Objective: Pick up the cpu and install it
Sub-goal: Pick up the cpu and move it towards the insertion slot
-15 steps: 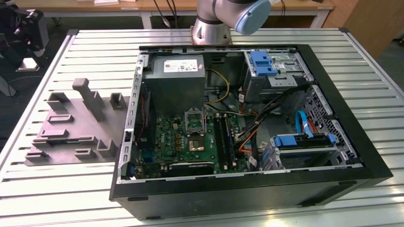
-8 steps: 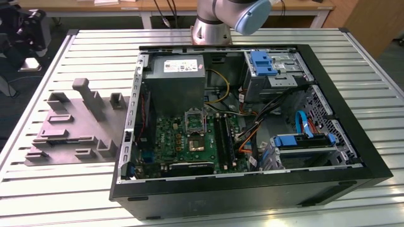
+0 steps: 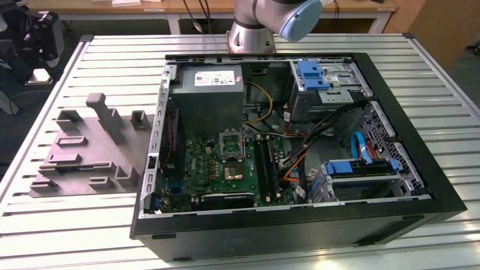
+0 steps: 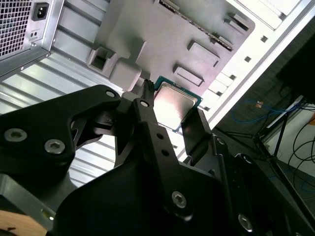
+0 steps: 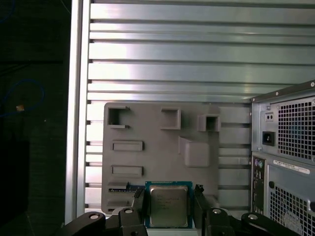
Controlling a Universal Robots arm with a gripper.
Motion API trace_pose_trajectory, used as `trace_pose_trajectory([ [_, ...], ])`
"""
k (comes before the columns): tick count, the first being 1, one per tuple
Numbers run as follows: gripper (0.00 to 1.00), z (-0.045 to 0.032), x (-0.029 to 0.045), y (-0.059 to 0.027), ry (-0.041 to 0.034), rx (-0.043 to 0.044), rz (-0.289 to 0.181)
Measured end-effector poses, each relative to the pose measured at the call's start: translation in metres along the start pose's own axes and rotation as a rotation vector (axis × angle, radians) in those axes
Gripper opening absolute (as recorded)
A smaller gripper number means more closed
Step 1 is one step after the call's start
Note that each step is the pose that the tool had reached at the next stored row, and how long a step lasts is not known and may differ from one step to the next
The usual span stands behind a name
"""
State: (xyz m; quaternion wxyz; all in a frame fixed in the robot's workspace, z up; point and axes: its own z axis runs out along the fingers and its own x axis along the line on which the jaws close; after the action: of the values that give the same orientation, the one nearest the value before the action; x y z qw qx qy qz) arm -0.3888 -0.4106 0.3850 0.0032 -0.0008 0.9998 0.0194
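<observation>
The cpu (image 5: 168, 206) (image 4: 177, 104), a small square chip with a silvery top and green rim, sits between my black fingers (image 5: 139, 205) in both wrist views. My gripper (image 5: 169, 209) (image 4: 172, 117) is shut on the cpu's two opposite edges and holds it well above the grey fixture plate (image 5: 162, 147) (image 4: 162, 34). In the exterior view the open computer case (image 3: 420, 185) lies on its side. Its green motherboard (image 3: 225, 171) shows a dark square socket (image 3: 231, 145) with a metal frame.
The grey fixture plate (image 3: 86, 149) with raised blocks lies on the slatted table (image 3: 67, 225), at the exterior view's left of the case. Inside the case are a grey power supply (image 3: 208, 93), drive cages with blue tabs (image 3: 311, 76) and loose cables (image 3: 300, 146). The arm's base (image 3: 251, 34) stands behind the case.
</observation>
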Motion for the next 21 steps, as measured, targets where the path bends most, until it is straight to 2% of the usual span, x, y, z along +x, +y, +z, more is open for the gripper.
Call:
trace_pose_trajectory([
  [21, 0.47, 0.0001, -0.0101, 0.0, -0.0001, 0.0, 0.0],
])
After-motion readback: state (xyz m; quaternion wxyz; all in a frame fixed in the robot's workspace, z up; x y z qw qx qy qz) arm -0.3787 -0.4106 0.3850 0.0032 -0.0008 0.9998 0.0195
